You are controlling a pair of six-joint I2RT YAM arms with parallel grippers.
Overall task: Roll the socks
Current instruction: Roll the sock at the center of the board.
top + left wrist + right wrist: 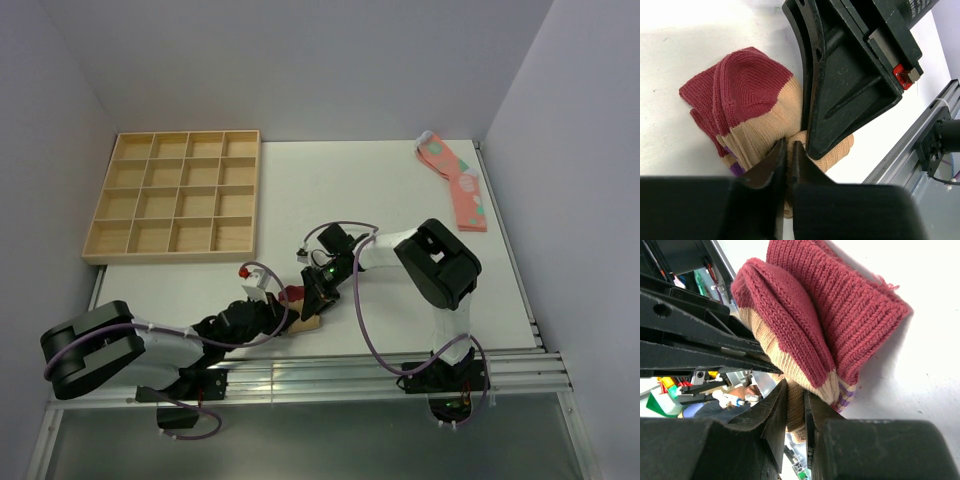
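left end effector (pixel 789 146): pinching socks (pixel 747 95) | socks: bunched, on table (pixel 685 35)

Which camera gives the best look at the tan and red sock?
The left wrist view: the sock shows its red end, tan body and a bit of purple stripe. The right wrist view is closer, mostly red knit. The top camera catches only a small, largely hidden scrap.

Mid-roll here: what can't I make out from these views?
Top view: tan sock almost wholly covered by the left pincer and right pincer.
Left wrist: the right pincer's body hides the sock's right side.
Right wrist: striped cuff mostly tucked under the fold.
Top view: pink socks, pattern too small.
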